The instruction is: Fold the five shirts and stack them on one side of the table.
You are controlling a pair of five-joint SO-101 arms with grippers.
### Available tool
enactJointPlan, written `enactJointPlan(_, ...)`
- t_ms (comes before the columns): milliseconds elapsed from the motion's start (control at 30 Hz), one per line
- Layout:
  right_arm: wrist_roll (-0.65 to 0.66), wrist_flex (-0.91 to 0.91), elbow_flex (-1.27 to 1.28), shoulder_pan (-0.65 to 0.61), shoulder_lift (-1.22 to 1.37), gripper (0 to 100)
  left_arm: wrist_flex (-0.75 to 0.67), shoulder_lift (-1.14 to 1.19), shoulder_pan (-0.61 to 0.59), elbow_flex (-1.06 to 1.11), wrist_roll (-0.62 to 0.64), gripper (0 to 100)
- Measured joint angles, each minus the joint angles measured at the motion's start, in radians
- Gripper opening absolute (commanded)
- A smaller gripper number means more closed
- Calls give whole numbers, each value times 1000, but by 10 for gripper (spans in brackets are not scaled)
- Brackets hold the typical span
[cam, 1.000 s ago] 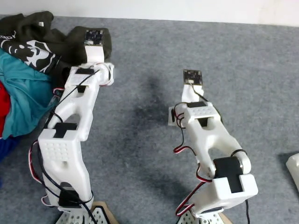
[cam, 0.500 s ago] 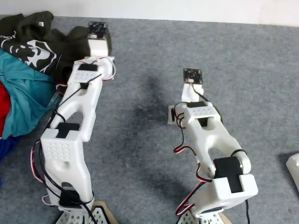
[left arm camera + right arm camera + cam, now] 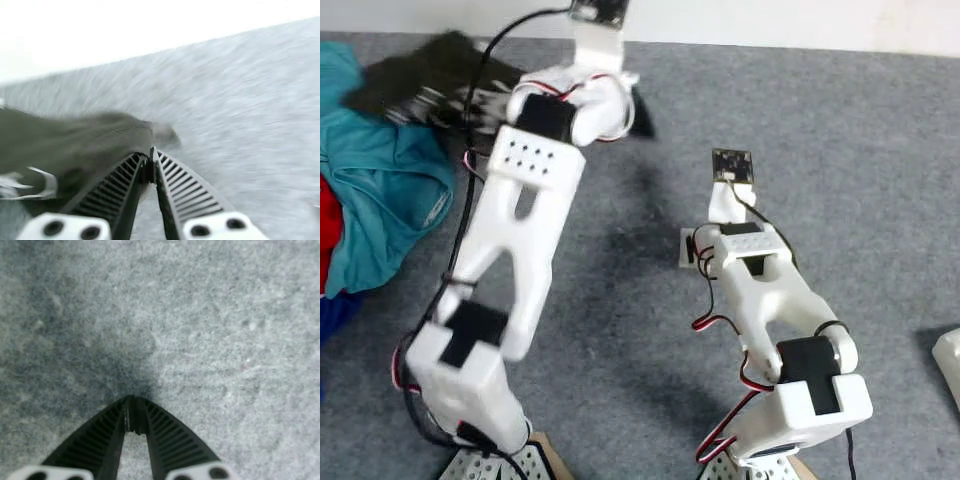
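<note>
At the grey carpeted table's (image 3: 840, 150) far left, the left gripper (image 3: 151, 155) pinches the dark olive fabric shirt (image 3: 420, 75) behind the crumpled teal shirt (image 3: 380, 190); the right gripper (image 3: 134, 420) rests at mid-table, well apart.

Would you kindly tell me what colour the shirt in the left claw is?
The shirt is dark olive-black with a white print; the high view shows it best.

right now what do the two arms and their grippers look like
The left arm and right arm are chunky white plastic shells with black servo blocks at the joints and loose red and black cables. Each wrist carries a small dark board. The left gripper and right gripper have black ribbed fingers tapering to a point, on white bases with round holes.
</note>
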Motion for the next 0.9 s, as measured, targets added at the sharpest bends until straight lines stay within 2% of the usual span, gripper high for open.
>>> enactJointPlan(133, 0, 0, 0, 0, 0, 9, 149, -167, 81, -129, 0, 6)
enactJointPlan(267, 0, 0, 0, 0, 0, 9, 201, -315, 101, -265, 0, 6)
enactJointPlan(433, 0, 0, 0, 0, 0, 9, 203, -390, -12, -342, 0, 6)
enactJointPlan(600, 0, 0, 0, 0, 0, 9, 203, -376, -155, -310, 0, 6)
enactJointPlan(833, 0, 0, 0, 0, 0, 9, 178, -170, -301, -210, 0, 8)
enactJointPlan(900, 0, 0, 0, 0, 0, 9, 167, -94, -325, -203, 0, 46)
